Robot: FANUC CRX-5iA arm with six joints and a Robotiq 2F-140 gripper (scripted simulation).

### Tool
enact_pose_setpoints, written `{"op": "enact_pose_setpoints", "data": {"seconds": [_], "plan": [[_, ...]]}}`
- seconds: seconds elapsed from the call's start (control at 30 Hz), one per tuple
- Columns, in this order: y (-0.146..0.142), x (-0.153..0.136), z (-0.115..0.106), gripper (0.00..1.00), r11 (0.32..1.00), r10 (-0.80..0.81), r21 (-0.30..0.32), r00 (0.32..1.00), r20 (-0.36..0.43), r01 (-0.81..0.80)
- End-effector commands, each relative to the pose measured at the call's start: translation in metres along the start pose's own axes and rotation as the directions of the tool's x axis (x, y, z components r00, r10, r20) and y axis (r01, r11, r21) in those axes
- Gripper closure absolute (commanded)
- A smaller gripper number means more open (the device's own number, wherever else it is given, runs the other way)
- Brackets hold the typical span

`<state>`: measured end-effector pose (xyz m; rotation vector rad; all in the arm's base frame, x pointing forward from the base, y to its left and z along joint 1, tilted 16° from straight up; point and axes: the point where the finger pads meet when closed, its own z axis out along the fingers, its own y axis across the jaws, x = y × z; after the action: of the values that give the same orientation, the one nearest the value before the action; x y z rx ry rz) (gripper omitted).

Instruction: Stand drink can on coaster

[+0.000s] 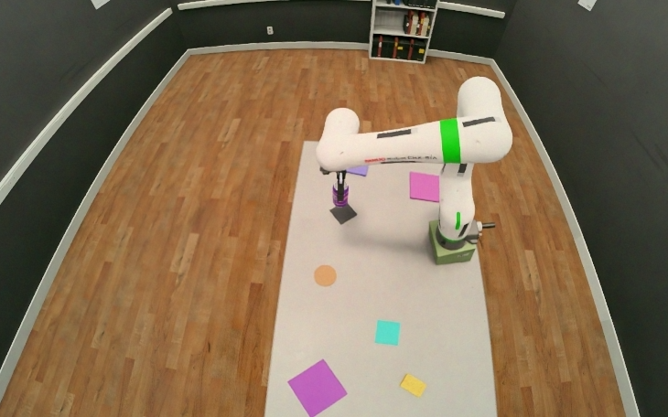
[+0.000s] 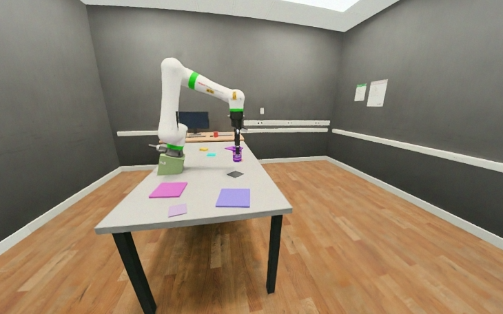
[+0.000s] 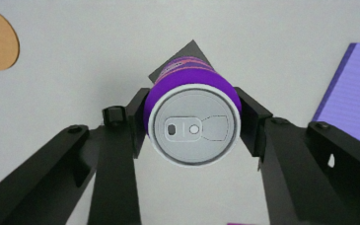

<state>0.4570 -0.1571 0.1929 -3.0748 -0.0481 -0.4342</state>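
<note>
One can (image 3: 193, 120) (gripped), one cork coaster (image 1: 325, 275).

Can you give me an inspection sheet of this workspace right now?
Surface: grey table, wooden floor beneath.
Job's things: purple can, upright, lifted above the dark square coaster; round cork coaster bare, apart from it.
Clutter: flat coloured squares: pink, teal, yellow, magenta, violet.
Tool: the tool is shut on the can's sides.
Cables: nothing seen.
Surroundings: dark walls, white shelf unit, desk with monitor.
</note>
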Motion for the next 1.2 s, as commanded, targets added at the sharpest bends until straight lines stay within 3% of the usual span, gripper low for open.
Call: {"op": "enact_pose_setpoints", "data": {"seconds": [0.0, 0.57, 1.17], "plan": [[0.000, 0.001, -0.002, 0.90, 1.000, 0.000, -0.001, 1.000, -0.001, 0.000], [-0.009, 0.005, -0.001, 0.90, 1.000, 0.000, 0.000, 1.000, 0.001, 0.000], [-0.058, 0.025, 0.003, 0.90, 1.000, 0.000, 0.000, 1.000, 0.013, 0.000]]}}
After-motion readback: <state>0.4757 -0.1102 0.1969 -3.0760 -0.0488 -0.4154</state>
